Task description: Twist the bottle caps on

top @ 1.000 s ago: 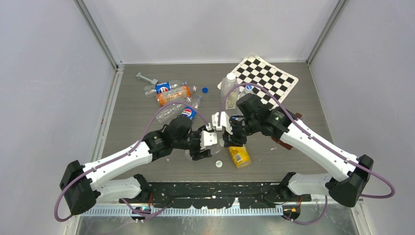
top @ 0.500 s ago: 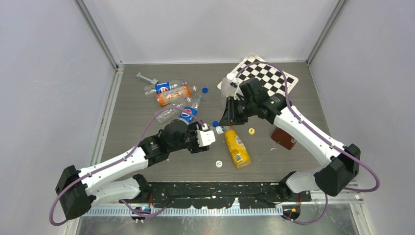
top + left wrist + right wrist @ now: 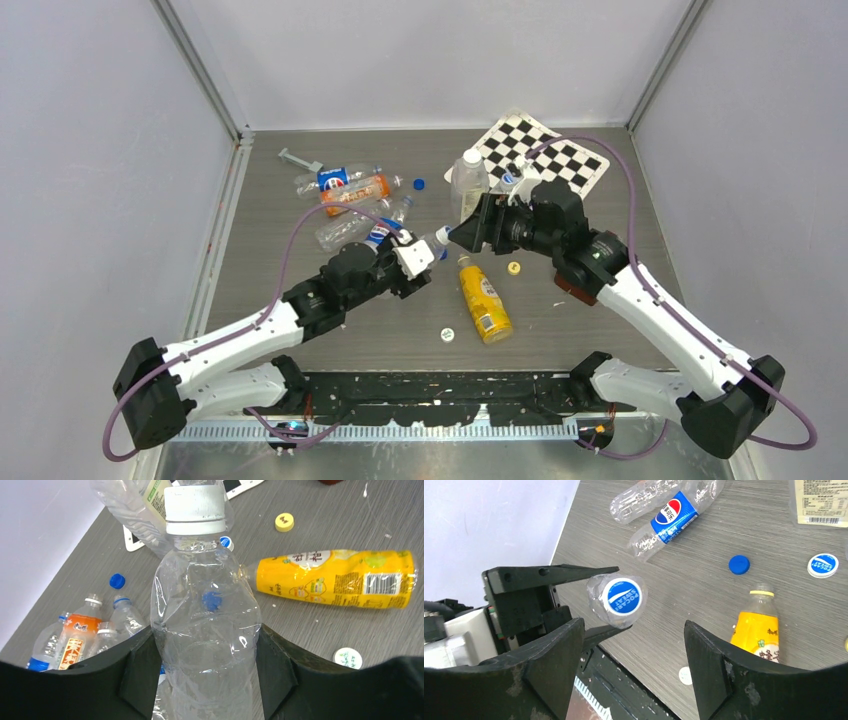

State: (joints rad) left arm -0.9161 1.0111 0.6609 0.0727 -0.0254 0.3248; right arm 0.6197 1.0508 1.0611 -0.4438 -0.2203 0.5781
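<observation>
Slim clear bottle [image 3: 205,600] is clamped mid-body in left gripper [image 3: 206,652], above the table [image 3: 540,340]. Blue-and-white cap [image 3: 624,596] is seated on its neck, faced toward right gripper [image 3: 634,630]. Right gripper's jaws are spread wide, clear of the cap.

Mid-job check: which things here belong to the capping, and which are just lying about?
Job: clear bottle in the left gripper, cap on its neck; open right gripper facing it; squarish labelled bottle; loose blue cap; blue-and-white cap; yellow cap; yellow bottle.
Lying about: Pepsi bottles; orange-labelled bottle; checkerboard.
</observation>
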